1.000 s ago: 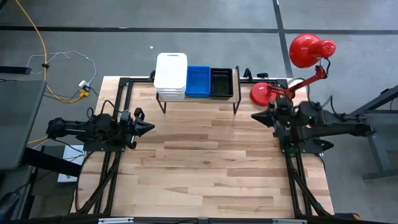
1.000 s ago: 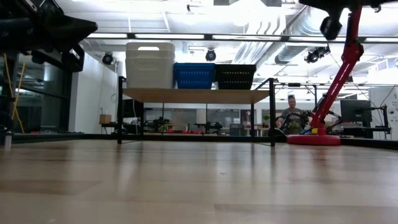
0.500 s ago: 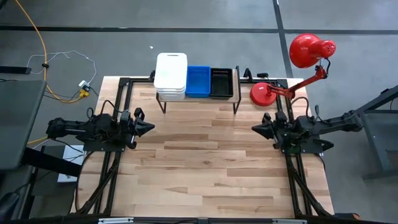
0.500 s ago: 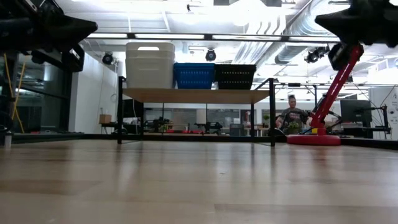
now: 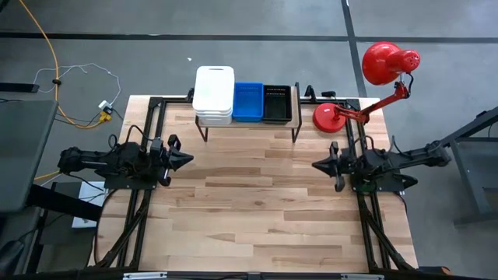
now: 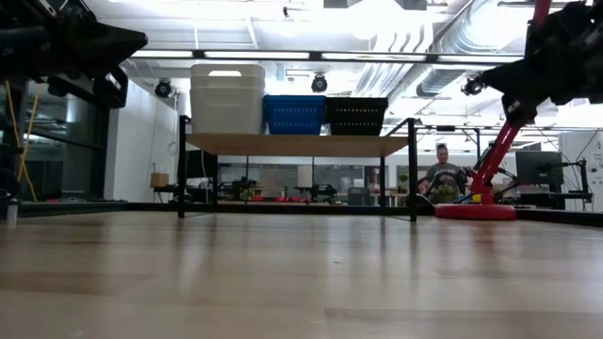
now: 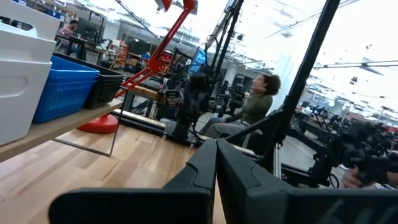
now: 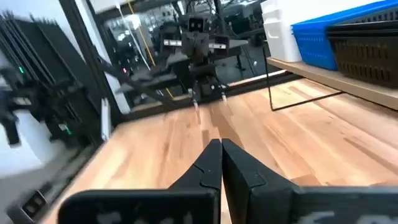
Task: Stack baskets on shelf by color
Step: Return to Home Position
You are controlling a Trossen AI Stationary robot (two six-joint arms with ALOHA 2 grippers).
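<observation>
**Shelf and baskets.** The shelf (image 6: 297,144) is a pale wooden plank on thin black metal legs. It stands at the far edge of the table (image 5: 249,218), about midway across. Three piles sit on it side by side, touching:
- The white baskets (image 5: 214,92) are at left, smooth-walled with rounded corners, and form the tallest pile.
- The blue baskets (image 5: 248,101) are in the middle, with finely slotted walls.
- The black baskets (image 5: 277,103) are at right, made of slotted mesh.

Stepped rims show that the white pile holds more than one basket. The count in the other two piles cannot be told.

**Grippers.** The left gripper (image 5: 189,159) is raised above the table's left side and points right, its two dark fingers pressed together to a point. The right gripper (image 5: 317,165) is raised above the right side and points left, its fingers likewise closed tip to tip. Both are well apart from the shelf.

**Surface and room.** The table top is made of light butcher-block strips with a matt grain. A red lamp (image 5: 381,62) with a rounded shade and a jointed arm stands on its round base at the far right corner. Grey floor (image 5: 117,23) surrounds the table. Beyond it the room is an open workshop with exposed ducts (image 6: 443,47) and bright lights overhead. A seated person (image 6: 441,176) shows far back, beside the lamp base.
</observation>
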